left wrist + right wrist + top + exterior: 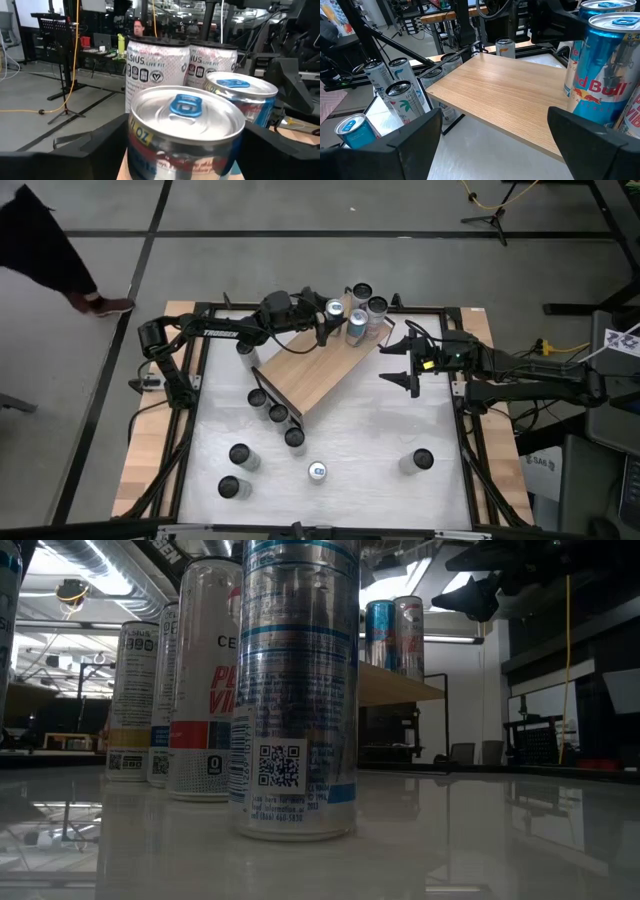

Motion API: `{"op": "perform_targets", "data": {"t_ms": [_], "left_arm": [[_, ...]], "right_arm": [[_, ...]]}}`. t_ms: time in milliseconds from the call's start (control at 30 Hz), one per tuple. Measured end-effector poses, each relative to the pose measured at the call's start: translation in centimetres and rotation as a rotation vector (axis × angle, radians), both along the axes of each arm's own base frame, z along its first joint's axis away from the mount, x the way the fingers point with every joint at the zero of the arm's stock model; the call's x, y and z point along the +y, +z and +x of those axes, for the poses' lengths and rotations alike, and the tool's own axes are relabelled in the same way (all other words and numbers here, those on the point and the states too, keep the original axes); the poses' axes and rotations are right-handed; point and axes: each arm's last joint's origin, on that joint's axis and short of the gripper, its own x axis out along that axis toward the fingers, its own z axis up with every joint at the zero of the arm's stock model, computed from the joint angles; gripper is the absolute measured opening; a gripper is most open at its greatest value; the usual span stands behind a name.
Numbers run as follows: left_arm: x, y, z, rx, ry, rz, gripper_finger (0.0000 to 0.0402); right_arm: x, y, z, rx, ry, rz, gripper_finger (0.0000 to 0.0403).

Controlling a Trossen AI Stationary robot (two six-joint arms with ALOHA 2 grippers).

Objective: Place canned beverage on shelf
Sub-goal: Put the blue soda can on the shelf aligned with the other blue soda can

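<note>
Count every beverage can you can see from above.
12. Four cans cluster at the shelf's far end. One stands behind its left side, and three line its near edge. Four stand scattered on the near tabletop. More may hide under the shelf.

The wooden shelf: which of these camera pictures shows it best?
The high view: the whole shelf shows from above, lying at a slant, with cans at its far end. The right wrist view shows most of the board close up. The low view catches only its edge behind cans. The left wrist view shows just a sliver.
</note>
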Motion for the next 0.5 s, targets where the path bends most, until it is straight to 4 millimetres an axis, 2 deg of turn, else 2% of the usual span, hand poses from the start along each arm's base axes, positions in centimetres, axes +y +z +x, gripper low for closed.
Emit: {"op": "perform_targets", "data": {"t_ms": [200,500], "left_arm": [[0.01,0.05,0.00,-0.004,0.000,0.002,0.0337],[-0.05,0.99,-0.06,-0.093,-0.004,0.042,0.0334]], "right_arm": [[0.00,0.00,0.00,0.000,0.000,0.000,0.0356],[0.00,0.00,0.00,0.000,0.000,0.000,0.0356]]}}
